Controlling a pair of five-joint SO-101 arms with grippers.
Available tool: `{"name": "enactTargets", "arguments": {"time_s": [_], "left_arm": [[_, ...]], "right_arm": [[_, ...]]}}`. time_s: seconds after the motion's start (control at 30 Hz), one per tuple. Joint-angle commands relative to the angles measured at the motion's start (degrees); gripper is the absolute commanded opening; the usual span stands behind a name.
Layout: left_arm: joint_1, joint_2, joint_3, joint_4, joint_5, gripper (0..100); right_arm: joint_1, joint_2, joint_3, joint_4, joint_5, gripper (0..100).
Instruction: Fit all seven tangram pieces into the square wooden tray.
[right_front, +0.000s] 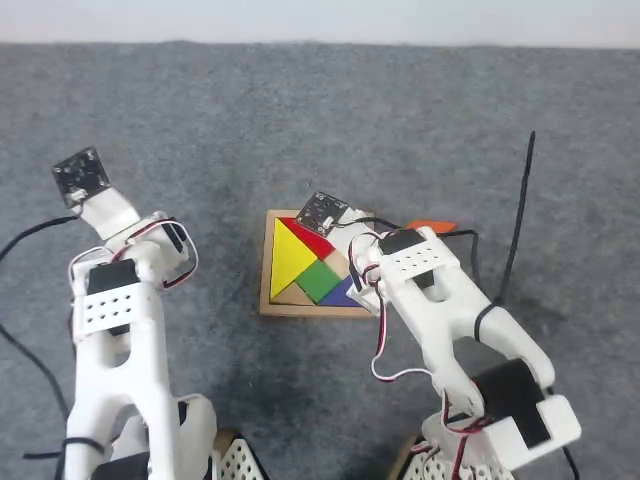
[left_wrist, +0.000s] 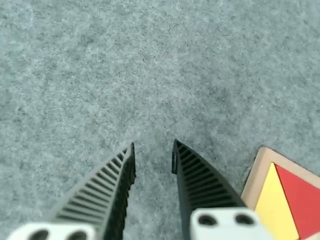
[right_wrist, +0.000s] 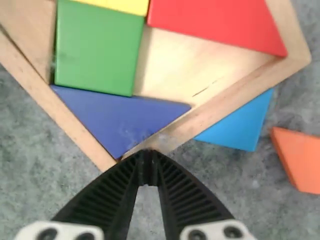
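The right claw (right_wrist: 148, 167) is pinched shut with nothing between its fingers. Its tips sit over the outside of one corner of the wooden tray (right_wrist: 220, 106). Just inside that corner lies the blue triangle (right_wrist: 120, 115), with the green square (right_wrist: 95, 47) touching it. Past them the red triangle (right_wrist: 215, 20) and yellow triangle (right_front: 290, 255) lie seated, leaving a patch of bare tray floor (right_wrist: 190, 65) between red, green and blue.

The next move likely turns on the light-blue piece (right_wrist: 240, 125). It lies on the bench (left_wrist: 125, 60) just beside the claw, pressed against the outer face of the rim, its long edge running along it (so only the rim separates it from the gap). The orange piece (right_wrist: 300, 160) lies farther out on the same side, apart from the tray.

The left claw (left_wrist: 152, 150) hangs narrowly parted and empty over bare bench, well off the tray's opposite side. The right arm is plainly the nearer one to both loose pieces.
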Motion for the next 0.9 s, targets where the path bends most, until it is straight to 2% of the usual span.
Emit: {"name": "enactTargets", "arguments": {"time_s": [0.0, 0.1, 0.27, 0.4, 0.57, 0.77, 0.87], "left_arm": [[0.0, -2.3, -1.1, -1.6, 0.5, 13], [0.0, -2.3, -1.1, -1.6, 0.5, 13], [0.0, -2.3, -1.1, -1.6, 0.5, 13], [0.0, -2.3, -1.1, -1.6, 0.5, 13], [0.0, -2.3, -1.1, -1.5, 0.5, 13], [0.0, -2.3, -1.1, -1.5, 0.5, 13], [0.1, -2.3, -1.0, -1.5, 0.5, 13]], "right_arm": [[0.9, -6.3, -2.7, 3.1, -0.6, 0.7], [5.4, -13.2, -1.4, 4.5, -0.7, 0.7], [17.6, -22.1, 1.8, 3.0, -1.1, 0.8], [23.5, -21.8, 3.1, -1.7, -8.4, 0.9], [24.0, -12.7, -2.6, -0.3, -10.8, 2.8], [25.0, 0.5, -12.8, 5.1, -10.1, 23.1], [21.1, 2.8, -13.7, 5.9, -6.1, 20.7]]}}
